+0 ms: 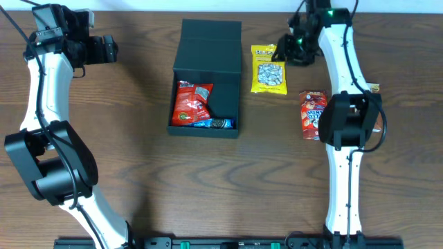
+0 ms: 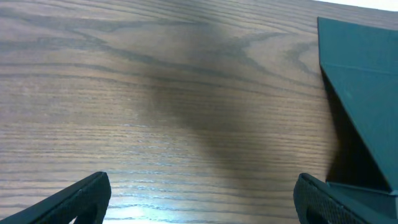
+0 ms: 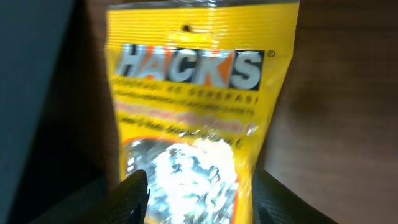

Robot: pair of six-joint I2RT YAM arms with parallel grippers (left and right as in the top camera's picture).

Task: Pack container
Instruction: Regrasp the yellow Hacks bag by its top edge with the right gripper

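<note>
container at table centre, lid folded back, red packet and blue packet inside; right gripper, fingers spread astride the yellow bag beside it, seemingly aligned to grasp; left gripper, fingers likewise apart, hangs clear over bare table.

The container is dark teal; the candy bag, yellow.
</note>
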